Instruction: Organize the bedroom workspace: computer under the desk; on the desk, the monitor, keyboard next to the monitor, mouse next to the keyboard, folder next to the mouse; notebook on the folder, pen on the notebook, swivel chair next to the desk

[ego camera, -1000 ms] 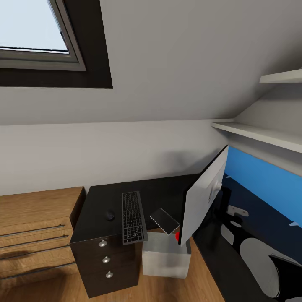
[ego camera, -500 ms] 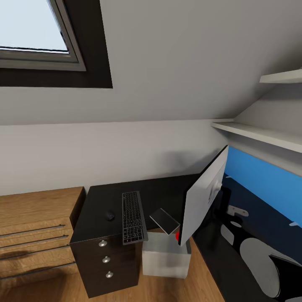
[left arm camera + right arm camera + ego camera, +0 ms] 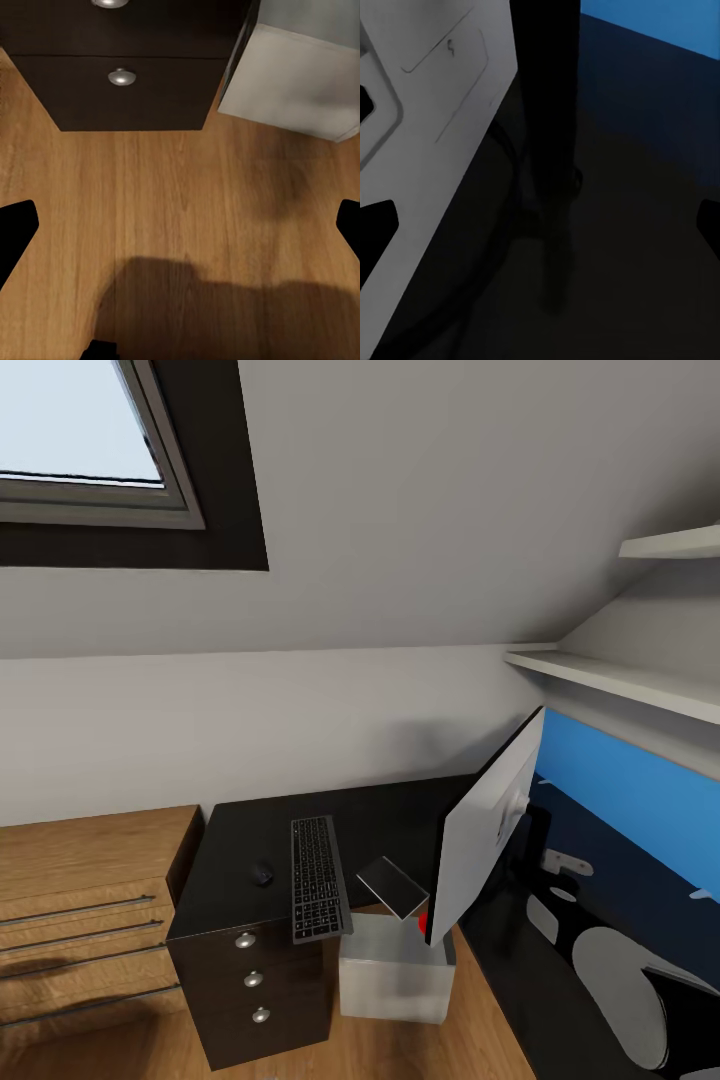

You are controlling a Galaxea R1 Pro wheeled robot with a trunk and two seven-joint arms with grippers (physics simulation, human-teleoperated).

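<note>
Keyboard (image 3: pixel 319 878) lies along the black table (image 3: pixel 380 815), its near end at the front edge above the drawer unit (image 3: pixel 255 985), with the mouse (image 3: pixel 261 874) just beside it. The notebook (image 3: pixel 392 886) overhangs the inner front edge above the computer (image 3: pixel 395 972); the monitor (image 3: pixel 483 828) stands beside them. Both claws' fingertips sit far apart, holding nothing.

Black desk (image 3: pixel 390 815) carries keyboard (image 3: pixel 318 878), mouse (image 3: pixel 261 874), notebook (image 3: pixel 392 886), monitor (image 3: pixel 487 822).
</note>
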